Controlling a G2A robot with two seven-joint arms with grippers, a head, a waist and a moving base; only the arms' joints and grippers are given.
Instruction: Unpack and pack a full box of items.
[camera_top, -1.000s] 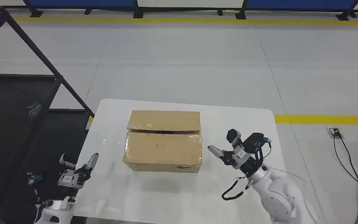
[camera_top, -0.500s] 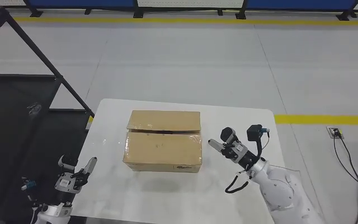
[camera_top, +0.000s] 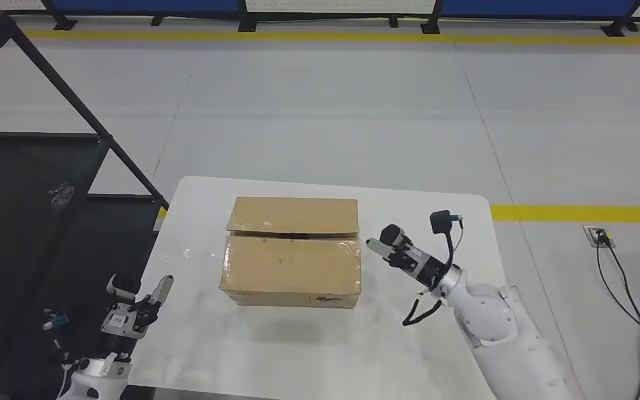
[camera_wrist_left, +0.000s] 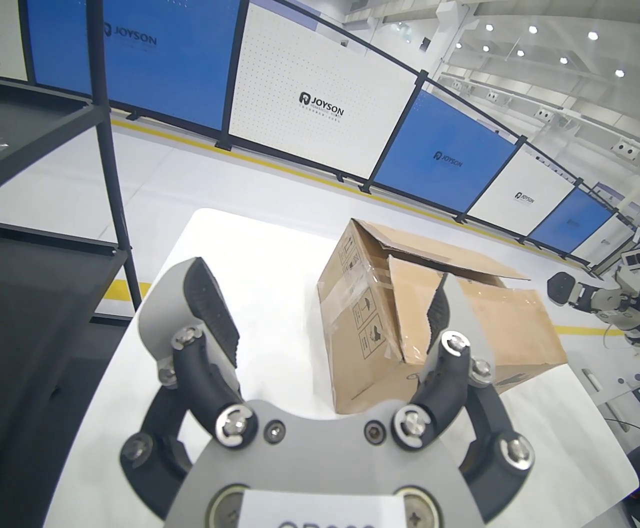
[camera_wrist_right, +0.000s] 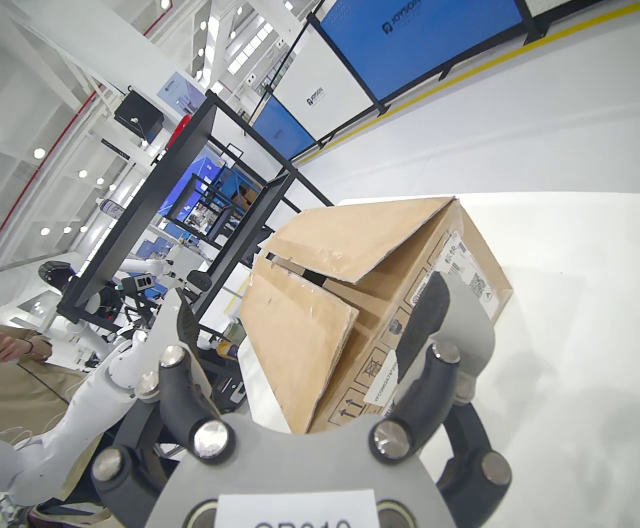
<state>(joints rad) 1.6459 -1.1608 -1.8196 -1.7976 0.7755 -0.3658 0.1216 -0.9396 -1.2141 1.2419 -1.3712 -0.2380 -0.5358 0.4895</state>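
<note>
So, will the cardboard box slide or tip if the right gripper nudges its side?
Probably slides rather than tips: the cardboard box sits low and wide on the smooth white table. Its loose top flaps likely flex if pressed.

A white table (camera_top: 270, 345) with rounded corners fills the lower middle of the top view. One brown cardboard box (camera_top: 290, 265) sits directly on it, near the centre of the tabletop and slightly left. Its top flaps are folded down but not flat, with a dark gap between them.
</note>
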